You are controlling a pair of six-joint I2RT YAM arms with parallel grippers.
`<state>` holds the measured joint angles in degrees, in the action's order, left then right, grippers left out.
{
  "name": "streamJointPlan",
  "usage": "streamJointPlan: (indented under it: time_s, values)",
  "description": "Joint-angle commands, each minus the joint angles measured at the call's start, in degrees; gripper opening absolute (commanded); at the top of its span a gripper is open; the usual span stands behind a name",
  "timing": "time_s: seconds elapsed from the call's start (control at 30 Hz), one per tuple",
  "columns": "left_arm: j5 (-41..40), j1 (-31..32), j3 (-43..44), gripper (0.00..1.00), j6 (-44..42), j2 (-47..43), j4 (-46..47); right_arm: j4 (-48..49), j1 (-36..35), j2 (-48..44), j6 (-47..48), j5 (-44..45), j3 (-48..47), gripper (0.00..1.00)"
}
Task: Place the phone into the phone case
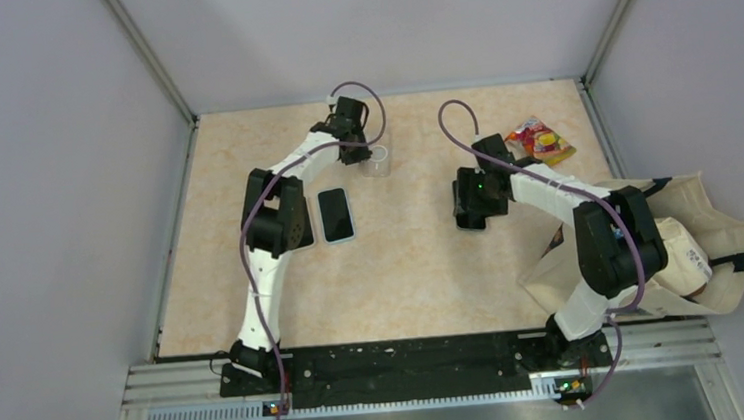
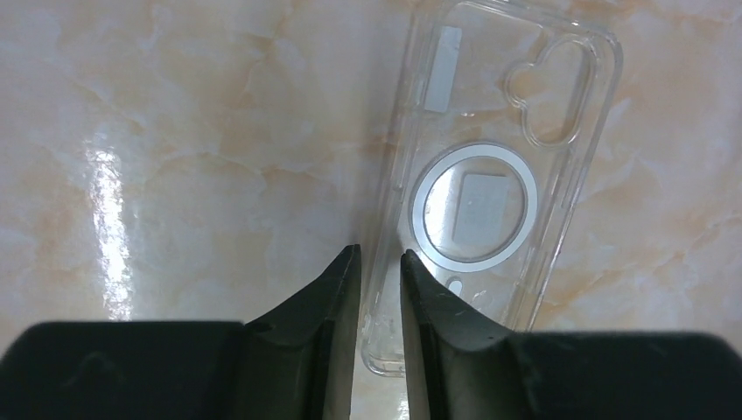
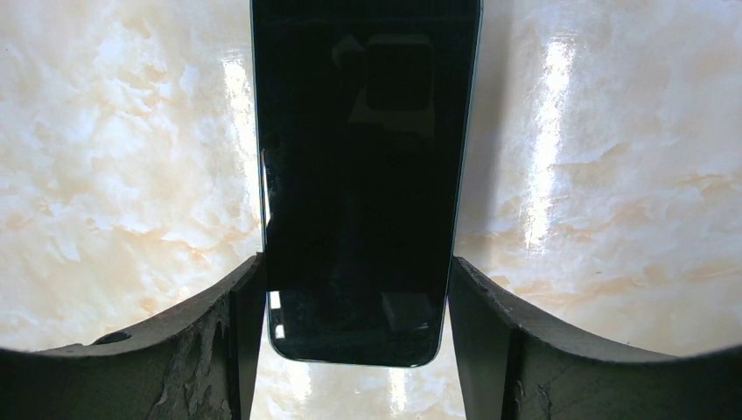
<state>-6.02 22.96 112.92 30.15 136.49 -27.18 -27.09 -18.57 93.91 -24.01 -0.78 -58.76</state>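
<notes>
The table (image 1: 413, 267) is peach-and-cream marble, streaked with white glare. The phone case (image 2: 490, 175) is clear with a white ring; the phone (image 3: 367, 175) is glossy black. At two o'clock a red-and-yellow packet (image 1: 539, 141) — at nine o'clock a second phone (image 1: 336, 215), black, pale-blue rimmed.

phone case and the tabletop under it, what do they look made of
Phone case: likely clear glossy plastic; the veining beneath shows through it, with a white ring in its back. Tabletop: polished marble or marble-print laminate, beige veins with glare streaks; which one is unclear.
</notes>
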Motion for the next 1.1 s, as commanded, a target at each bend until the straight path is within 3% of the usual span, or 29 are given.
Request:
streamJointPlan:
  time_s: [0.0, 0.23, 0.73, 1.07]
  values:
    - [-2.82, 1.83, 1.08, 0.26, 2.70, 2.07, -7.02, 1.13, -0.15, -2.85, -0.42, -1.23, -0.83, 0.34]
    - [-2.19, 4.90, -7.28, 0.01, 5.96, -3.23, -9.12, 2.22, -0.13, -2.56, -0.12, -2.21, 0.35, 0.34]
    - [0.79, 17.94, -45.87, 0.00, 15.32, -32.15, 0.39, 5.79, -2.19, -7.93, -3.29, -4.16, 7.29, 0.33]
    - [-3.36, 29.63, -57.55, 0.00, 29.04, -41.30, 2.04, 6.81, -7.44, -15.21, -8.50, -1.69, 12.14, 0.33]
